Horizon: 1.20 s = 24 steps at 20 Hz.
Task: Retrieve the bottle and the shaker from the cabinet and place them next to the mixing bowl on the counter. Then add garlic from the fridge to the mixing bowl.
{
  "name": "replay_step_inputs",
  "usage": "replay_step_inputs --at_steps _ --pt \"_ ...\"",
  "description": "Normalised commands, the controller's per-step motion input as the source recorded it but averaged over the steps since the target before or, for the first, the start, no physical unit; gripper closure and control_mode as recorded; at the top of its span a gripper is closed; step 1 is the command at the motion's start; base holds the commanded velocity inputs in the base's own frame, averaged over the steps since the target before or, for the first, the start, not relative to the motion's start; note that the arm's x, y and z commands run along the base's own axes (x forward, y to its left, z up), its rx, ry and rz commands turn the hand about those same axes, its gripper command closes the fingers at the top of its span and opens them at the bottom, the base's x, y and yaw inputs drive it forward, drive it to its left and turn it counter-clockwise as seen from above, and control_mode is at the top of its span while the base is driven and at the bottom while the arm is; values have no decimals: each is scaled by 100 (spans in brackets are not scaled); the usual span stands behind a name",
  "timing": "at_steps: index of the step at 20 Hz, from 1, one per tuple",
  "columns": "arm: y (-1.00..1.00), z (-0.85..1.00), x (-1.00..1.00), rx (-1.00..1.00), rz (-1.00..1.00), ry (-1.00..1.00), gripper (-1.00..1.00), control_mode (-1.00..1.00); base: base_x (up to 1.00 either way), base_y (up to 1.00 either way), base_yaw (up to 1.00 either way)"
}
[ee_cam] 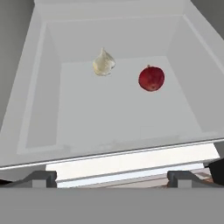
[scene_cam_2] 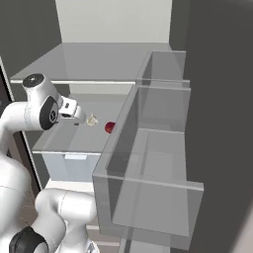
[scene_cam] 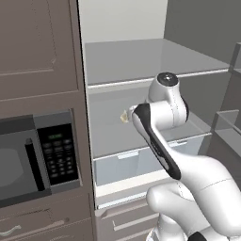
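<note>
Garlic (ee_cam: 103, 62): one pale, papery bulb with a pointed tip, lying toward the back of a middle fridge shelf (ee_cam: 109, 113), left of centre in the hand view.

- Far left, left base view: black-panelled microwave (scene_cam: 33, 157) set in dark brown cabinetry, outside the fridge (scene_cam: 141, 56).
- Left of the fridge interior: dark grey side wall, flat grey shelves above and below, translucent drawer (scene_cam: 127, 164) under the garlic's shelf.
- Centre: garlic on the open shelf, well apart from either wall, nothing touching it.
- Just right of the garlic: small round red fruit (ee_cam: 151, 78), probably an apple, near but clearly apart.
- Right, right base view: translucent door bins (scene_cam_2: 148, 168) on the opened door.

Gripper (scene_cam_2: 78, 117): jaws spread fully wide, holding nothing, poised short of the shelf's front edge and aimed toward the bulb; both fingertips (ee_cam: 41, 177) low in the hand view, apart from the garlic.

Handling, as judged: light, fairly firm, dry-skinned; rounded and apt to roll or skid if nudged from one side; outer skin liable to flake. Best taken across the widest part of the body, jaws straddling evenly, not at the tapered tip. Approach from the left to keep clear of the red fruit.
</note>
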Motion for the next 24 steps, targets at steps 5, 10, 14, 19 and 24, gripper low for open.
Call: replay_step_inputs --at_steps 5,10,14,19,24 --pt "0 -22 26 3 17 -4 -100 -100 0 0 0" --pt "0 -4 24 0 15 0 -100 -100 0 0 0" --pt "0 -14 39 0 1 -13 -100 -100 0 0 0" --pt "0 -5 24 0 0 -17 -100 -100 0 0 0" --pt "0 -16 28 0 0 -15 -100 -100 0 0 0"
